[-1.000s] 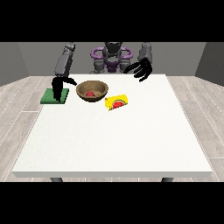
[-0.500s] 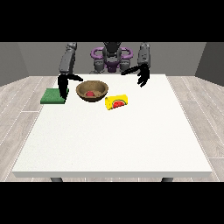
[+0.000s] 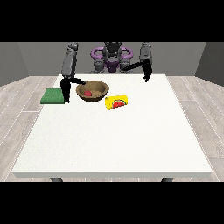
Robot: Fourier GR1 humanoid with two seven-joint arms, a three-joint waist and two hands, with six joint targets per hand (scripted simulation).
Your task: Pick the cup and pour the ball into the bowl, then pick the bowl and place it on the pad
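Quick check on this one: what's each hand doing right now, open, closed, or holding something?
Hand at the view's left: beside the bowl, holding nothing visibly; fingers cannot be told.
Hand at the view's right: hanging over the table's far edge, holding nothing; fingers cannot be told.

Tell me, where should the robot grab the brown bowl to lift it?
Probably by the rim of the bowl, at the side nearest the hand at the view's left. The bowl stands upright and open, so its thin edge can be pinched there, and the green pad lies just beyond on that side.
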